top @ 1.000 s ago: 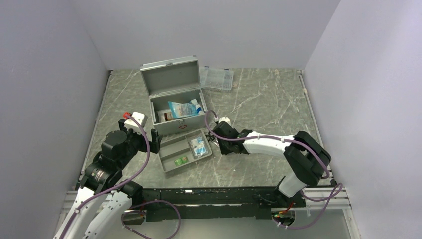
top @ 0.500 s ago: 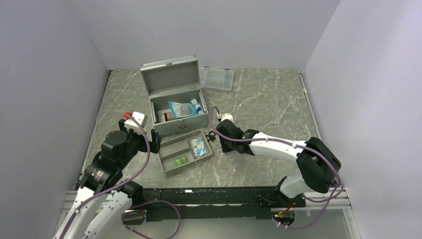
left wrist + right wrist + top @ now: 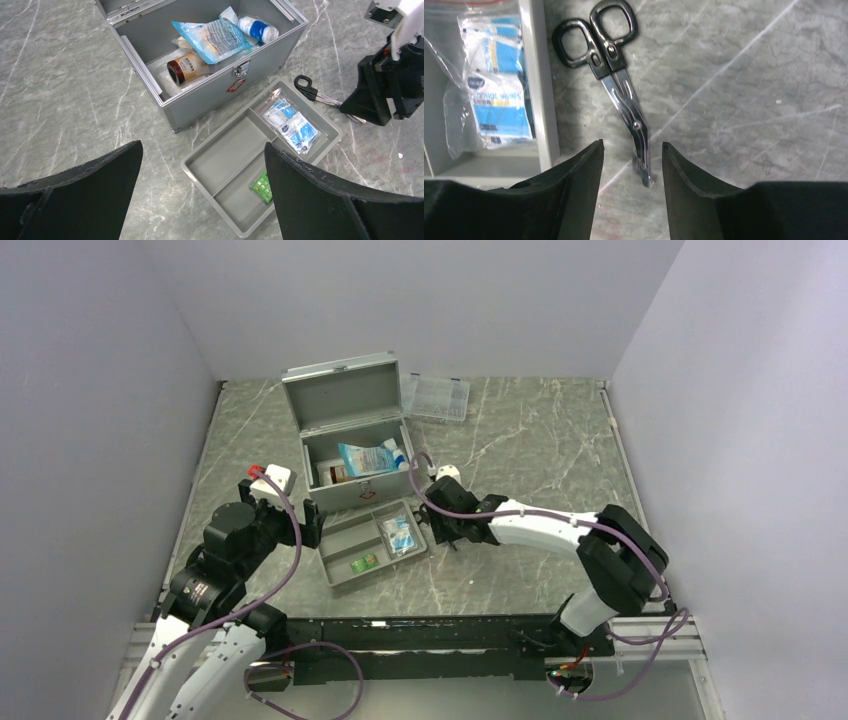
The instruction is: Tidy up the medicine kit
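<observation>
The right gripper (image 3: pixel 630 160) is hovering, jaws parted and gripping nothing, astride the blade tips of the scissors (image 3: pixel 621 95) on the table (image 3: pixel 749 75), seemingly lining up a pick; contact is hard to make out. Just left, the tray (image 3: pixel 541 90) is holding wipes (image 3: pixel 499 100); beyond it the medicine kit (image 3: pixel 200 102) is standing lid-up, the left gripper (image 3: pixel 201 150) hanging wide open.

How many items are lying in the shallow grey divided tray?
2. A bag of blue wipes lies at the tray end nearest the scissors; a green packet lies toward its near end, partly behind a finger of the left gripper, which may hide more.
</observation>
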Controlling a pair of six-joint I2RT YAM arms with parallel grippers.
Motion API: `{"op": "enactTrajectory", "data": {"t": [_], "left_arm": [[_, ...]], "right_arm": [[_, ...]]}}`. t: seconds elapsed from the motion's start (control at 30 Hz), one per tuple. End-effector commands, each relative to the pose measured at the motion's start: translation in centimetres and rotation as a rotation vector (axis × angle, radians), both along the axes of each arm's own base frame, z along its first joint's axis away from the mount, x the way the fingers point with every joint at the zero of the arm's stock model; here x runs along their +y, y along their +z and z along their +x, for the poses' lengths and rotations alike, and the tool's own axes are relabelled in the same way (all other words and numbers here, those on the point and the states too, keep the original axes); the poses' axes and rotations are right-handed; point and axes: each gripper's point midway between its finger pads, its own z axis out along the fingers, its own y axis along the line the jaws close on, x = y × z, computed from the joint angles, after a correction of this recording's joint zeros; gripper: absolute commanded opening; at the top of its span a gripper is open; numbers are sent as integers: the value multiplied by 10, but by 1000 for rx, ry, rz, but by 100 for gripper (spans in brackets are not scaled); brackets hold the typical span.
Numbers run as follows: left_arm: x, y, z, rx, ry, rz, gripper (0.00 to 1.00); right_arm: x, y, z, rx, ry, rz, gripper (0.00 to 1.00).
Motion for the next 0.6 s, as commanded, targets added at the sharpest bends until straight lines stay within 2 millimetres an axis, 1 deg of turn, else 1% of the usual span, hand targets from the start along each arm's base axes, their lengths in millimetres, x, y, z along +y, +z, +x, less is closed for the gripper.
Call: {"op": "enactTrajectory", "data": {"t": [0.0, 0.07, 0.13, 0.2, 0.33, 0.57], "left_arm": [[-1, 14, 2, -33, 3, -29, 99], [-1, 13, 2, -32, 3, -28, 99], [-1, 13, 2, -32, 4, -28, 99], [-1, 13, 2, -31, 3, -28, 99], [-1, 13, 2, -31, 3, -28, 99], [-2, 13, 2, -30, 0, -28, 99]], "right_arm": [[22, 20, 31, -98, 12, 9, 50], [27, 23, 41, -117, 14, -1, 50], [32, 21, 48, -116, 17, -7, 50], [41, 19, 53, -104, 34, -3, 50], [56, 14, 59, -80, 61, 13, 50], [74, 9, 63, -56, 102, 33, 50]]}}
